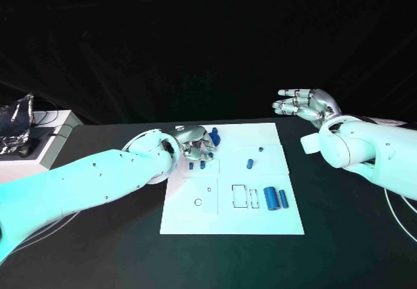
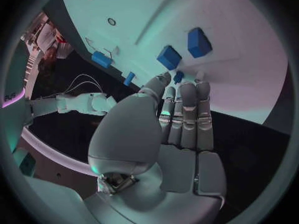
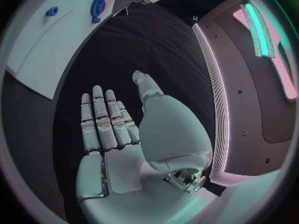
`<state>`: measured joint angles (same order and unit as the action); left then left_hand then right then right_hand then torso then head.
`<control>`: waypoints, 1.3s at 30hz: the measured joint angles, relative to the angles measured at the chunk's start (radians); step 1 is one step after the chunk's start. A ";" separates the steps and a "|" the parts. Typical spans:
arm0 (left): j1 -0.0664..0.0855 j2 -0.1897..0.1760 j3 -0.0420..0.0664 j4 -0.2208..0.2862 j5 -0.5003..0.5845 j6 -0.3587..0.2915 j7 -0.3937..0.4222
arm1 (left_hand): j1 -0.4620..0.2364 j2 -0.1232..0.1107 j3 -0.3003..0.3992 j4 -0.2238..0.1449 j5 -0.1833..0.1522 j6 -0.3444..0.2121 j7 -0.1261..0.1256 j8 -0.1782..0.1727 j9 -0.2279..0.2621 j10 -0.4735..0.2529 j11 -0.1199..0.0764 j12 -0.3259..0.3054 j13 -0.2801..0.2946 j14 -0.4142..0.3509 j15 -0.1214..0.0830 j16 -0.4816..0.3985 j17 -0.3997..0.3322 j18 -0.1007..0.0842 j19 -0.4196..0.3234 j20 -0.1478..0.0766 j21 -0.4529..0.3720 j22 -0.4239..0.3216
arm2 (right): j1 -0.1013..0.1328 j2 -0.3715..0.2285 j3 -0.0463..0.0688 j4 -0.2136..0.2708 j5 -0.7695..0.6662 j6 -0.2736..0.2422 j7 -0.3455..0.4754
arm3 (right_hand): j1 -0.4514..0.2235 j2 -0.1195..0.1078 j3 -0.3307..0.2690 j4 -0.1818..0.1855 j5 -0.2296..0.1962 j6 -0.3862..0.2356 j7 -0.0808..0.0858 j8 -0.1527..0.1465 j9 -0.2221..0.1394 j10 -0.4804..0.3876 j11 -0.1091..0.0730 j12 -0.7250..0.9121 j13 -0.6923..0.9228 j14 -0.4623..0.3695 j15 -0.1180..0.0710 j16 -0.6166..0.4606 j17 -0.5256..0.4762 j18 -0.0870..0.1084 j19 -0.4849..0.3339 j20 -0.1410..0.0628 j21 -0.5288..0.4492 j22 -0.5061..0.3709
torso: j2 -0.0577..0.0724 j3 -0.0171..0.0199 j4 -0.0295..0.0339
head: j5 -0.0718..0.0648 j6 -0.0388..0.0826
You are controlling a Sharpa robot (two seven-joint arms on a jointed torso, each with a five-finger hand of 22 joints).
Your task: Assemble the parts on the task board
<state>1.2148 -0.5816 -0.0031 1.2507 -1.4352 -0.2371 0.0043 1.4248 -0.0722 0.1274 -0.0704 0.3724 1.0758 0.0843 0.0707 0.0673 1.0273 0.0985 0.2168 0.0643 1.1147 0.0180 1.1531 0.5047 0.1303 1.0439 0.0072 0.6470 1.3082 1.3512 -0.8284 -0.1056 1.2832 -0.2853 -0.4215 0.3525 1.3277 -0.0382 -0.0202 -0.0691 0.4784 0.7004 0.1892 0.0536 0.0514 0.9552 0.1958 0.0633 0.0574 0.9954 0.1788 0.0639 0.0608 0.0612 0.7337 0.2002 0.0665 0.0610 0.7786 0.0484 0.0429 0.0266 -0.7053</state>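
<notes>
The flat white task board (image 1: 233,211) looks smooth and matt, like thin plastic or card. The small blue parts (image 1: 275,197) on it look like smooth plastic with a soft shine. The black table (image 1: 348,241) is dull and dark, with no shine. The left hand (image 1: 196,144) and the right hand (image 1: 304,103) look like silver metal, glossy and smooth. The two arms have hard white shells that look like shiny plastic. A crinkled silver foil bag (image 1: 15,123) sits at the side, very shiny.
</notes>
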 measured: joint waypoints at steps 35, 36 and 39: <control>0.000 0.034 -0.001 -0.040 -0.029 0.039 -0.045 | 0.009 -0.004 0.057 0.010 0.000 -0.009 0.016 -0.001 -0.001 0.063 -0.009 -0.017 0.000 0.008 0.000 0.066 -0.085 0.000 0.018 0.003 0.033 0.000 | 0.000 -0.001 0.000 0.004 -0.001 0.002 0.000 | -0.004 0.004 0.000 0.000 0.000 0.000 0.000 0.000 0.000 0.000 0.000 0.000 0.000 0.000 0.000 0.000 0.000 0.000 0.000 0.000 0.000 0.000 | -0.002 0.0001 0.0005 | -0.004 -0.004; 0.000 0.034 -0.001 -0.040 -0.029 0.041 -0.046 | 0.009 -0.004 0.057 0.010 0.000 -0.004 0.017 -0.001 -0.001 0.063 -0.009 -0.021 0.000 0.008 0.000 0.066 -0.086 0.000 0.018 0.003 0.035 0.000 | 0.000 -0.001 0.000 0.004 -0.001 0.002 0.000 | -0.004 0.004 0.000 0.000 0.000 0.000 0.000 0.000 0.000 0.000 0.000 0.000 0.000 0.000 0.000 0.000 0.000 0.000 0.000 0.000 0.000 0.000 | -0.002 0.0001 0.0005 | -0.004 -0.005; 0.001 0.035 0.000 -0.040 -0.029 0.048 -0.050 | 0.009 -0.004 0.057 0.010 0.000 0.000 0.018 -0.004 -0.001 0.063 -0.009 -0.023 0.000 0.008 0.000 0.066 -0.086 0.000 0.018 0.003 0.035 0.000 | 0.000 -0.001 0.000 0.004 -0.001 0.002 0.000 | -0.004 0.004 0.000 0.000 0.000 0.000 0.000 0.000 0.000 0.000 0.000 0.000 0.000 0.000 0.000 0.000 0.000 0.000 0.000 0.000 0.000 0.000 | -0.002 0.0001 0.0004 | -0.005 -0.005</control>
<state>1.2162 -0.5469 -0.0029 1.2104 -1.4642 -0.1888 -0.0458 1.4336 -0.0758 0.1840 -0.0607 0.3724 1.0760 0.1022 0.0668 0.0667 1.0907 0.0897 0.1935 0.0643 1.1223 0.0178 1.2190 0.4189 0.1303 1.0619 0.0106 0.6819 1.3079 1.3512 -0.8298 -0.1055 1.2877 -0.2860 -0.4195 0.3528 1.3239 -0.0343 -0.0202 -0.0690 0.4784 0.7004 0.1892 0.0536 0.0515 0.9552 0.1958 0.0633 0.0574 0.9953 0.1788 0.0639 0.0607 0.0612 0.7337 0.2002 0.0665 0.0610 0.7761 0.0485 0.0432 0.0220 -0.7102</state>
